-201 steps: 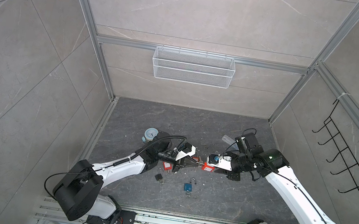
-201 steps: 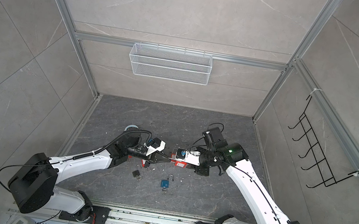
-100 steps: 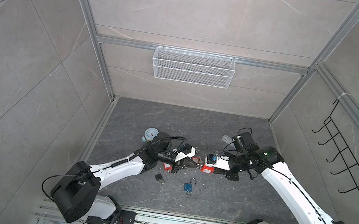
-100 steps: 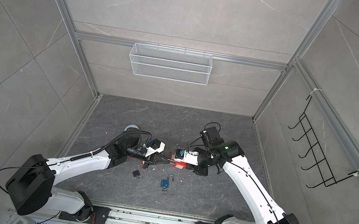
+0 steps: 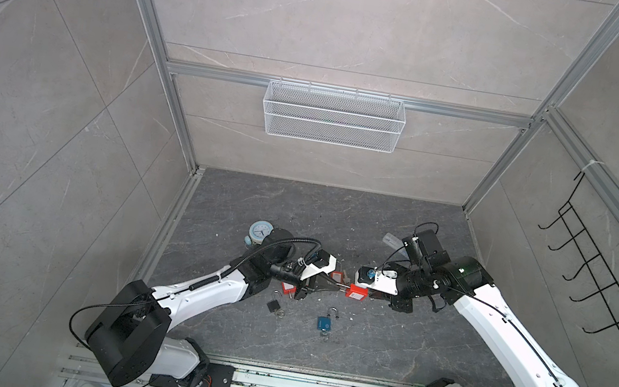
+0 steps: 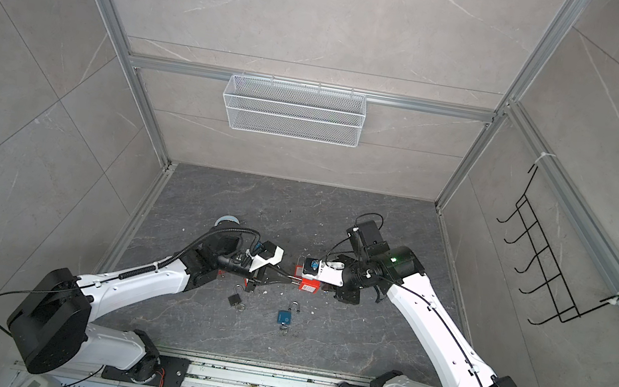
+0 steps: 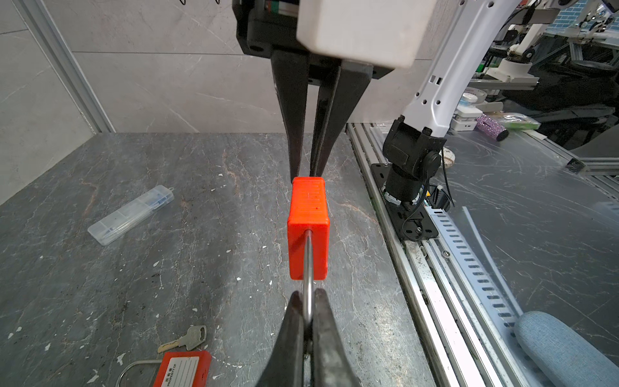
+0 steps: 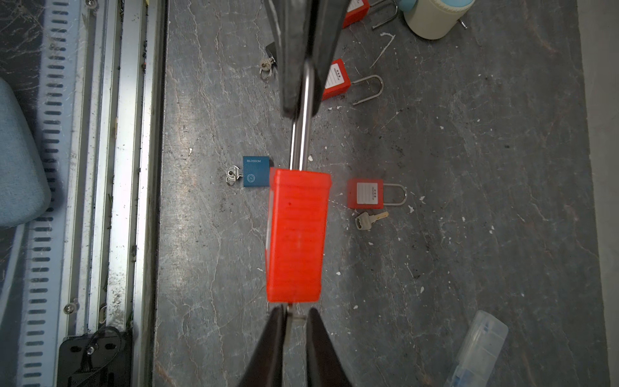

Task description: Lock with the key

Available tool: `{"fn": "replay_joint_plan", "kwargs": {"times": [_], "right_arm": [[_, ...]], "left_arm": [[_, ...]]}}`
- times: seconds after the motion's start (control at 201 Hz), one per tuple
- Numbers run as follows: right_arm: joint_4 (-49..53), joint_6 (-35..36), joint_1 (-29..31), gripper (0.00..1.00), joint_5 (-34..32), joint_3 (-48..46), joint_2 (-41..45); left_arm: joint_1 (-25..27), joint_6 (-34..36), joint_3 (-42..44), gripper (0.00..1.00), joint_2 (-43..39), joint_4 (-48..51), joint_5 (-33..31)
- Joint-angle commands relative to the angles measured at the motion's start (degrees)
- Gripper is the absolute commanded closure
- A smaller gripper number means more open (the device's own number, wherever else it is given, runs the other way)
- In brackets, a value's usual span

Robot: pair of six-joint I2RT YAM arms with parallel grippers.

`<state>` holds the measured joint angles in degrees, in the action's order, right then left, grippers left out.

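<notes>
A red padlock [image 7: 306,228] hangs level above the floor, and my left gripper [image 7: 308,296] is shut on its steel shackle [image 8: 301,134]. In both top views the padlock [image 5: 357,292] [image 6: 308,286] sits between the two arms at mid-floor. My right gripper [image 8: 294,313] meets the padlock's keyhole end. The key [image 8: 288,318] sticks out of that end between the fingers, lying against one finger with a small gap to the other. The right jaws stand narrowly apart.
On the floor lie other red padlocks [image 8: 365,193], a loose key [image 8: 366,219], a blue padlock [image 8: 256,176], a black padlock [image 5: 273,305] and a clear plastic case [image 7: 130,214]. A small round clock [image 5: 260,231] stands behind the left arm. The metal rail [image 7: 435,268] runs along the front.
The right arm has barely moved and its jaws have narrowed around the key. The left gripper keeps the shackle in the same place.
</notes>
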<state>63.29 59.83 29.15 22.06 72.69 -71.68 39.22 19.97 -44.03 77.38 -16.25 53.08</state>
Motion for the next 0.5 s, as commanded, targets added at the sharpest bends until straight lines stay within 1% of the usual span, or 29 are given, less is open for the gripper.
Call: {"fn": "replay_joint_plan", "kwargs": {"times": [0.0,0.189,0.309,0.363,0.408,0.493], "right_arm": [[2.3,0.22,0.21,0.85,2.34,0.56,-1.13],[3.07,0.46,0.21,0.87,3.6,0.31,-2.07],[3.22,0.53,0.21,0.91,2.82,-0.07,-2.32],[3.25,0.57,0.21,0.95,2.32,-0.3,-2.32],[3.25,0.69,0.21,1.0,1.96,-0.43,-2.32],[2.82,0.24,0.21,1.0,0.81,-0.75,-1.98]], "left_arm": [[0.2,1.85,-2.16,1.0,-1.97,-1.24,3.22],[0.17,2.12,-2.25,1.0,-1.97,-1.24,3.09],[0.15,2.21,-2.27,1.0,-1.95,-1.32,2.94],[0.18,2.19,-2.12,1.0,-1.95,-1.27,2.83],[0.15,2.27,-2.04,1.0,-2.04,-1.25,2.75],[0.16,2.94,-2.16,1.0,-2.05,-0.24,2.61]]}}
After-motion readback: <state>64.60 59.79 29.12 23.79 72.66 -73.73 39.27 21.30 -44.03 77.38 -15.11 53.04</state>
